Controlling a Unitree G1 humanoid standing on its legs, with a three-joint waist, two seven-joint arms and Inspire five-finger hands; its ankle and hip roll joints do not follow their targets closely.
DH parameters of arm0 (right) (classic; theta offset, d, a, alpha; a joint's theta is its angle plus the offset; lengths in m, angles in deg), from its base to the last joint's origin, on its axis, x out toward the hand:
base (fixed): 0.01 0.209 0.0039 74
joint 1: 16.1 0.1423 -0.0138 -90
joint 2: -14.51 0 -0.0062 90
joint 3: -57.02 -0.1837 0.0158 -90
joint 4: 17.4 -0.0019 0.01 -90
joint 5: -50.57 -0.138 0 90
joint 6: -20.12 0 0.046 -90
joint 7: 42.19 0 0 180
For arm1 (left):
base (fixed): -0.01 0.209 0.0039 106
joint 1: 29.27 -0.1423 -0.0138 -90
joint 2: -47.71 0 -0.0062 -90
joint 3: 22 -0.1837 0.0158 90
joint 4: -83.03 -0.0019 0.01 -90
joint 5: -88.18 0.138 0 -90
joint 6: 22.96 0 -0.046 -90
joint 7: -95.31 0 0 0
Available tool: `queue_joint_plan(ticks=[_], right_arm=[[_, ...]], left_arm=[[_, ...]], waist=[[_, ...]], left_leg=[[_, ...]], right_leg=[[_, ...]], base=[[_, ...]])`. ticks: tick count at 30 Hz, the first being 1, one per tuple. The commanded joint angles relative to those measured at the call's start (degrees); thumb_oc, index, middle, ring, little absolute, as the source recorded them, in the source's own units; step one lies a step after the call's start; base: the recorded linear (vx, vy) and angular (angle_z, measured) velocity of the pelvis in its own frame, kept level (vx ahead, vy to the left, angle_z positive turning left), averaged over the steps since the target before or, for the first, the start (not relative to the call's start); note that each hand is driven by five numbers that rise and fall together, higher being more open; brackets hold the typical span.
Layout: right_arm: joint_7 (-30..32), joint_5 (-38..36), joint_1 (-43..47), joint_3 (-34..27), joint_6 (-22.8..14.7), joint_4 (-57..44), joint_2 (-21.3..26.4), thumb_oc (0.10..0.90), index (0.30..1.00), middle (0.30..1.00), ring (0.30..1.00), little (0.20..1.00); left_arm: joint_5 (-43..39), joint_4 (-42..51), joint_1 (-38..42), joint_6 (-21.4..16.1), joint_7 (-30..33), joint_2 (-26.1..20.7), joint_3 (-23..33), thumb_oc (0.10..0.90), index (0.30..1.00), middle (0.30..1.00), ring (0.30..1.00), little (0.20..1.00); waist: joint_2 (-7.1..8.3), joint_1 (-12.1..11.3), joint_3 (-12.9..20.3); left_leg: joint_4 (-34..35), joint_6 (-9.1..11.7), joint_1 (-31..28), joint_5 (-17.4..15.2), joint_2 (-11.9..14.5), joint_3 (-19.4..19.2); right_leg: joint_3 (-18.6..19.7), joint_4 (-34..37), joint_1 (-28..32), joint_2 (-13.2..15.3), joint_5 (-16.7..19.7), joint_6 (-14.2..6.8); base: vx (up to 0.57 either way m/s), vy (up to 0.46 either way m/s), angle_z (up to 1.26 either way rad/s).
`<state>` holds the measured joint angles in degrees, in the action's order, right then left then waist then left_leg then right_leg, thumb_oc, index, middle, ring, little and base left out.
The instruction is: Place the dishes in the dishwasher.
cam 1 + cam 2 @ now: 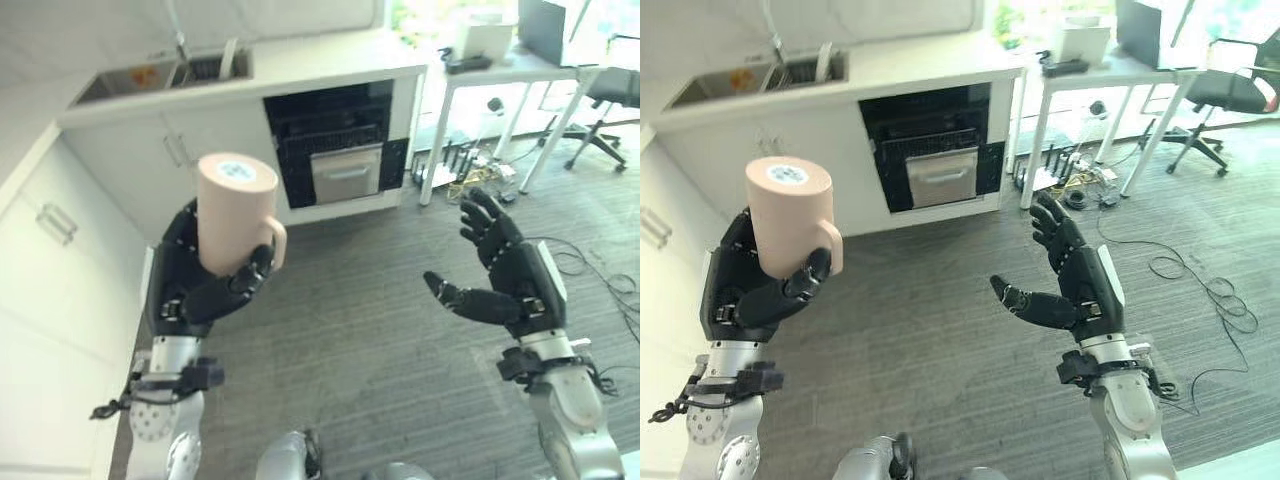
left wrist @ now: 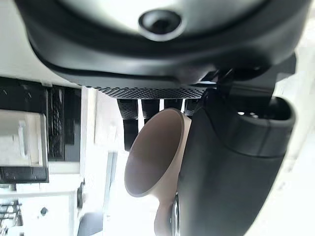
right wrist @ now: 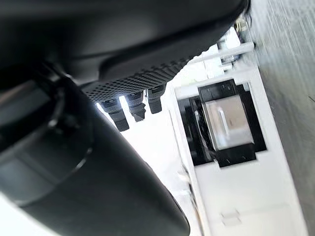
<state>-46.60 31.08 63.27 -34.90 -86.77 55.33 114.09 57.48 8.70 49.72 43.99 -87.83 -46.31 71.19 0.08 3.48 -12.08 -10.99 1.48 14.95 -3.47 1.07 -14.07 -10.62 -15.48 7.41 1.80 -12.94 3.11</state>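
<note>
The left arm rises from the lower left with its forearm near upright, and the left hand (image 1: 205,275) is raised in front of the body, fingers and thumb curled round a mug (image 1: 232,212) held upside down. The right arm comes up from the lower right, and the right hand (image 1: 505,272) is lifted with its palm turned inward, fingers spread and nearly straight, thumb pointing toward the left hand, holding nothing.

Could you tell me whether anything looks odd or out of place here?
Only one thing: the pink mug in the left hand is held upside down, base up, handle toward the open right hand. The dishwasher stands closed across the floor.
</note>
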Motion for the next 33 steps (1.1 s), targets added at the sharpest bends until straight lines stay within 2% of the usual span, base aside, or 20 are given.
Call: queue_joint_plan(ticks=[1,2,4,9,11,13,15,17,20,22,23,26,27,28,30,31,32,33], right_arm=[[-0.6,-1.4,4.0,-2.0,-5.1,-5.5,1.2,0.8,0.9,0.9,0.9,0.9],[-0.5,-1.8,3.6,-2.0,-5.1,-5.5,1.4,0.8,0.9,0.9,0.9,0.9],[-0.7,-2.3,3.6,-2.0,-5.0,-5.5,1.8,0.8,0.9,0.9,0.9,0.9],[-2.9,-3.2,3.4,-2.1,-4.3,-5.9,2.6,0.8,0.9,0.9,0.9,0.9],[-3.4,-4.3,2.6,-2.8,-3.8,-7.0,1.9,0.8,0.9,0.9,0.9,0.9],[-3.7,-4.8,2.7,-2.9,-2.9,-7.2,1.1,0.8,0.9,0.9,0.9,0.9],[-4.3,-6.6,3.2,-2.3,-0.4,-6.8,-0.1,0.8,0.9,0.9,0.9,0.9],[-4.8,-8.0,3.4,-2.1,0.5,-6.5,-0.6,0.8,0.9,0.9,0.9,0.9],[-6.1,-10.6,3.0,-1.2,1.9,-6.4,-3.2,0.8,0.9,0.9,0.9,0.9],[-7.1,-11.3,2.1,-0.5,2.4,-7.0,-4.5,0.8,0.9,0.9,0.9,0.9],[-7.2,-11.4,2.1,0.3,2.4,-6.9,-4.7,0.8,0.9,0.9,0.9,0.9],[-6.9,-12.7,2.0,0.3,2.8,-6.8,-3.9,0.8,0.9,0.9,0.9,0.9],[-6.7,-14.4,1.7,-0.3,2.3,-6.6,-3.5,0.8,0.9,0.9,0.9,0.9],[-6.7,-15.5,1.6,-0.5,2.1,-6.5,-3.4,0.8,0.9,0.9,0.9,0.9],[-7.5,-19.3,1.8,-0.4,2.6,-6.1,-3.6,0.8,0.9,0.9,0.9,0.9],[-8.6,-20.2,1.8,0.0,2.7,-6.0,-4.2,0.8,0.9,0.9,0.9,0.9],[-9.9,-19.8,1.9,1.0,3.1,-6.2,-5.1,0.8,0.9,0.9,0.9,0.9],[-10.9,-18.9,1.8,1.8,3.3,-6.8,-5.5,0.8,0.9,0.9,0.9,0.9]], left_arm=[[0.4,5.7,4.3,-7.6,0.7,-1.8,1.8,0.4,0.3,0.3,0.3,0.3],[0.6,5.4,4.1,-7.7,0.2,-1.4,1.7,0.4,0.3,0.3,0.3,0.3],[0.6,5.2,3.8,-7.9,-0.1,-1.2,1.6,0.4,0.3,0.3,0.3,0.3],[-0.1,4.4,4.1,-9.0,0.6,-1.5,2.3,0.4,0.3,0.3,0.3,0.3],[0.1,4.7,5.4,-8.9,0.6,-2.2,2.2,0.4,0.3,0.3,0.3,0.3],[0.5,4.8,6.4,-8.7,-0.1,-2.6,2.0,0.4,0.3,0.3,0.3,0.3],[0.9,4.9,7.2,-8.4,-0.1,-2.7,1.4,0.4,0.3,0.3,0.3,0.3],[1.3,4.9,7.5,-8.2,-0.2,-2.8,1.4,0.4,0.3,0.3,0.3,0.3],[1.9,5.3,7.7,-6.6,-0.7,-2.8,1.2,0.4,0.3,0.3,0.3,0.3],[2.4,5.6,7.5,-6.2,-1.1,-2.7,0.9,0.4,0.3,0.3,0.3,0.3],[3.2,5.7,7.3,-6.3,-0.3,-2.7,0.7,0.4,0.3,0.3,0.3,0.3],[3.0,6.0,8.3,-5.1,0.4,-3.3,0.8,0.4,0.3,0.3,0.3,0.3],[3.5,5.7,9.2,-5.2,0.4,-4.0,0.9,0.4,0.3,0.3,0.3,0.3],[3.8,5.6,9.4,-5.4,0.4,-4.3,0.8,0.4,0.3,0.3,0.3,0.3],[5.8,5.7,9.9,-5.7,1.8,-5.0,0.5,0.4,0.3,0.3,0.3,0.3],[6.7,5.9,10.1,-5.9,2.9,-5.2,0.3,0.4,0.3,0.3,0.3,0.3],[7.4,6.2,10.1,-6.0,4.1,-5.2,0.1,0.4,0.3,0.3,0.3,0.3],[7.7,6.6,9.5,-6.1,5.0,-5.3,0.1,0.4,0.3,0.3,0.3,0.3]], waist=[[-2.15,-2.4,1.0],[-2.47,-3.2,1.3],[-2.55,-3.9,1.6],[-2.25,-4.0,2.8],[-1.35,-4.0,3.9],[-0.46,-4.1,4.7],[0.25,-4.1,5.4],[0.48,-4.2,5.6],[1.58,-5.0,5.9],[0.7,-4.7,5.4],[0.04,-4.2,4.8],[0.18,-3.9,4.0],[1.09,-3.7,3.1],[1.3,-3.4,2.6],[2.75,-2.6,1.1],[3.03,-1.6,0.5],[3.01,-0.8,0.0],[2.86,-0.5,0.0]], left_leg=[[-6.2,3.8,0.2,1.9,4.8,2.9],[-6.2,4.5,3.5,3.5,5.8,3.6],[-6.2,4.9,4.9,4.6,6.0,4.3],[-6.2,2.8,3.3,0.9,6.0,3.8],[-6.2,1.0,1.9,-1.0,4.8,3.8],[-6.2,-0.3,1.1,-2.0,3.5,4.0],[-6.2,-1.8,-0.2,-3.2,1.6,5.6],[-6.2,-2.5,-0.8,-3.7,0.7,6.1],[-6.2,-4.3,-2.2,-4.9,-1.2,5.8],[-6.2,-5.1,-3.8,-6.1,-0.9,7.0],[-6.2,-5.1,-4.9,-6.6,-0.5,7.6],[-6.2,-4.3,-5.8,-6.4,-0.2,8.4],[-6.2,-3.3,-6.8,-6.9,0.2,8.5],[-6.2,-2.7,-7.4,-7.4,0.8,8.9],[-6.2,-1.7,-9.3,-9.0,0.9,8.9],[-6.2,-1.1,-10.5,-10.1,1.3,9.4],[-6.2,-0.9,-12.1,-11.7,1.7,10.0],[-6.2,-0.6,-13.1,-12.8,2.3,10.7]], right_leg=[[-0.2,-1.7,-6.4,-0.5,-0.8,-7.0],[0.5,-1.7,-4.0,-1.6,-2.7,-6.7],[1.1,-1.7,-2.4,-2.0,-4.1,-6.4],[2.4,-1.7,0.4,-1.1,-6.0,-7.3],[2.6,-1.7,2.3,-0.3,-6.0,-8.6],[2.1,-1.7,2.8,0.4,-3.2,-9.8],[1.3,-1.7,3.6,0.7,2.8,-11.4],[0.9,-2.3,4.0,0.6,5.5,-12.1],[0.1,-14.9,1.7,0.8,13.5,-14.5],[1.3,-27.8,-4.0,0.3,17.3,-14.7],[0.2,-30.4,-9.7,1.9,15.8,-13.3],[-2.6,-21.6,-12.1,4.9,9.7,-11.2],[-4.3,-9.0,-12.7,8.2,10.3,-11.1],[-4.9,-3.3,-12.2,9.1,11.7,-11.4],[-2.9,-1.7,-16.0,14.1,12.8,-12.9],[-0.5,-1.7,-19.4,16.8,14.2,-13.9],[2.6,-1.7,-22.4,18.3,15.3,-14.9],[3.7,-1.7,-23.0,18.5,15.4,-15.2]], base=[[0.41,0.083,0.03],[0.35,0.072,0.01],[0.32,0.08,-0.27],[0.31,0.138,-0.49],[0.36,0.15,-0.41],[0.3,0.119,0.02],[0.29,0.129,0.12],[0.24,0.117,0.26],[0.25,0.128,0.23],[0.22,0.111,0.23],[0.22,0.055,-0.13],[0.21,-0.176,-0.13],[0.23,-0.42,0.22],[0.24,-0.528,0.11],[0.2,-0.429,0.5],[0.3,-0.483,0.67],[0.38,-0.574,0.4],[0.38,-0.567,0.25]])
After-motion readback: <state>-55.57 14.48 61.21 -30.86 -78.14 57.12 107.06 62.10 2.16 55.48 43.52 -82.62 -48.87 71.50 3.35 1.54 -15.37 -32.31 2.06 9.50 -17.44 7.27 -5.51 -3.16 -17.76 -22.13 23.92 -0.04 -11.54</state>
